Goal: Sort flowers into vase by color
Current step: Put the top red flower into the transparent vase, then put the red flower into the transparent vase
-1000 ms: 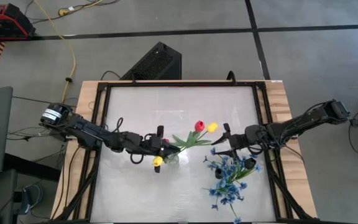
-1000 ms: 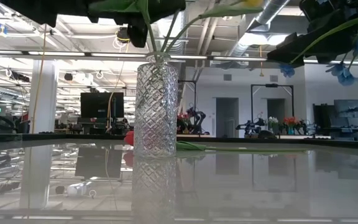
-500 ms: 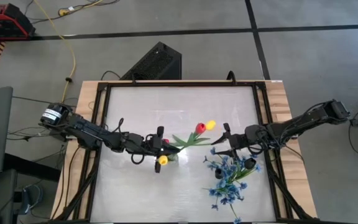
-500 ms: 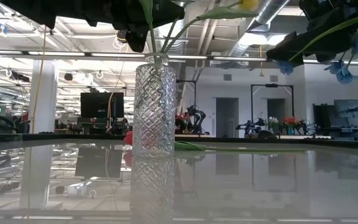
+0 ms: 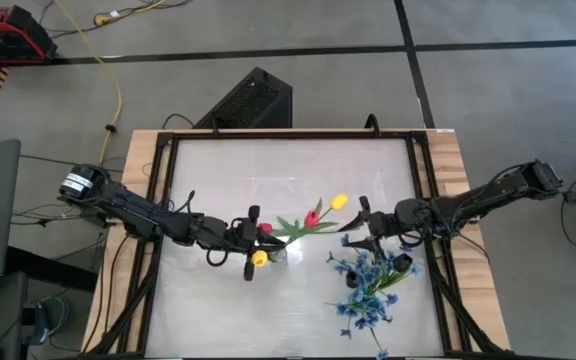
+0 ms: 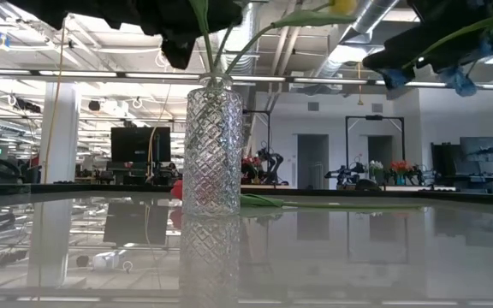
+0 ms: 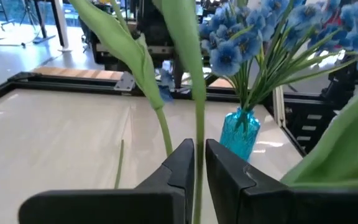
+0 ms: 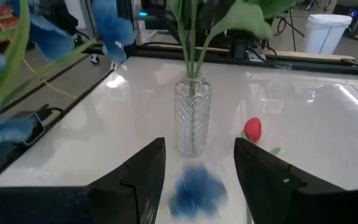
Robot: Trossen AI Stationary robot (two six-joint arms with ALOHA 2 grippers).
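Observation:
A clear cut-glass vase (image 6: pixel 212 150) (image 8: pixel 192 121) stands mid-table and holds green stems with leaves. A red tulip head (image 5: pixel 313 215) and a yellow one (image 5: pixel 339 201) lean out toward the table's right, and another yellow head (image 5: pixel 259 258) sits beside the vase. My left gripper (image 5: pixel 266 238) (image 7: pixel 197 155) is at the vase's left, shut on one stem. A blue vase (image 7: pixel 241 134) (image 5: pixel 400 265) holds the blue sprays (image 5: pixel 366 290). My right gripper (image 5: pixel 356 226) (image 8: pixel 197 180) hovers open between the two vases, touching nothing. One red tulip (image 8: pixel 252 129) lies on the table behind the clear vase. My left gripper pinches a single green stem (image 7: pixel 197 124) between its two fingers, above the clear vase's mouth. The fingers come level from the table's left and lie across the stem. The stem runs upright through the hold. Which flower head it bears I cannot tell.
The table has a glossy white top inside a dark frame (image 5: pixel 168 180), with wooden edges. A blue blossom (image 8: pixel 194 183) hangs in the air by my right gripper. Free surface lies toward the far edge and the near left corner.
My left gripper has drawn slightly toward the table's left while staying shut on the stem. The red tulip head has swung down and back toward the clear vase, away from the yellow head beside it. The right arm has kept still.

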